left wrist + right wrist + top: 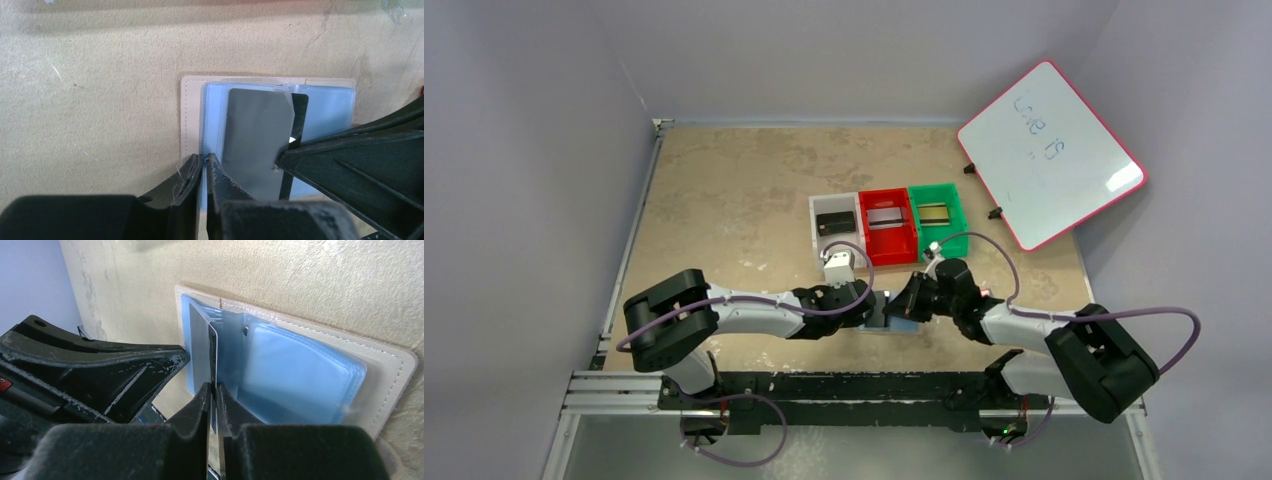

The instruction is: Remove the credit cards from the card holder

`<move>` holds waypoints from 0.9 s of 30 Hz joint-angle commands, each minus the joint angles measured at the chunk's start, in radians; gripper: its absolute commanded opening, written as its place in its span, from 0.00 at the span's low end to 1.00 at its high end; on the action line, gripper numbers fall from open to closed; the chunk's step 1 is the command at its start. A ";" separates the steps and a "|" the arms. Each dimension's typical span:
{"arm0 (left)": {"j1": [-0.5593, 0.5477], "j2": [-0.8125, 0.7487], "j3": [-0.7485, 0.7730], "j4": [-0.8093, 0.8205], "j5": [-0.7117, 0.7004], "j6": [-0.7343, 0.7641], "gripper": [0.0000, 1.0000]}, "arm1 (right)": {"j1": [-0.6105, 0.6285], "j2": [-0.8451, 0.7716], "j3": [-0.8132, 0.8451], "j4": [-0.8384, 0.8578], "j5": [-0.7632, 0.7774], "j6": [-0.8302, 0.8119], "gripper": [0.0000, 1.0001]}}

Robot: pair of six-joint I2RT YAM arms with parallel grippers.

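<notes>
Plastic bins, 3 in a row mid counter (724, 200), walls touching: clear bin (815, 225) left, red bin (888, 245) middle, green bin (959, 215) right. One card in each: black card (835, 221) in the clear one, silvery card (885, 219) in the red, gold card (933, 213) in the green. Pink-framed whiteboard (1052, 152) at far right. Just near of the bins the card holder (890, 324) lies between the two claws. Both arms reach low and inward from their bases. The left claw (871, 312) is at the holder's left side and the right claw (904, 305) at its right, tips close together.

Left wrist: card holder (191, 115) open flat on the counter, tan border, blue sleeves facing up. A dark grey card (257, 135) sticks partway out of a sleeve. Left claw (204, 167) is closed to a thin slit, empty, at the holder's edge. Right claw (285, 159) comes in from the right, tip on that card's edge.

Right wrist: right claw (213, 390) is nearly fully closed, nipping the dark grey card (205, 340), which is seen edge-on and tilted up off the sleeves. Card holder (390, 365) flat beneath. Left claw (175, 360) is just beside it on the left.

Count: 3 bins, 4 cards visible (3 binned, 1 at the holder), 1 holder, 2 arms.
</notes>
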 commanded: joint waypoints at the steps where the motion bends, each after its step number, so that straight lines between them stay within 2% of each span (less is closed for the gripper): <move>1: -0.001 -0.034 0.008 -0.020 -0.012 0.016 0.13 | -0.005 0.048 -0.006 0.058 -0.011 -0.009 0.09; 5: -0.001 -0.099 0.021 0.011 -0.022 0.029 0.29 | -0.005 0.092 -0.005 0.085 -0.013 -0.011 0.09; 7: -0.001 -0.121 0.030 0.029 -0.023 0.041 0.32 | -0.005 0.102 -0.005 0.085 -0.002 -0.011 0.09; 12: 0.000 -0.087 0.058 0.085 0.024 0.071 0.31 | -0.006 0.115 -0.005 0.085 0.007 -0.016 0.08; 18: -0.001 0.012 0.048 0.126 0.080 0.023 0.21 | -0.006 0.117 -0.008 0.086 0.012 -0.016 0.08; 27: -0.007 0.043 0.011 0.016 0.004 -0.031 0.15 | -0.006 0.069 -0.007 0.057 0.019 -0.016 0.13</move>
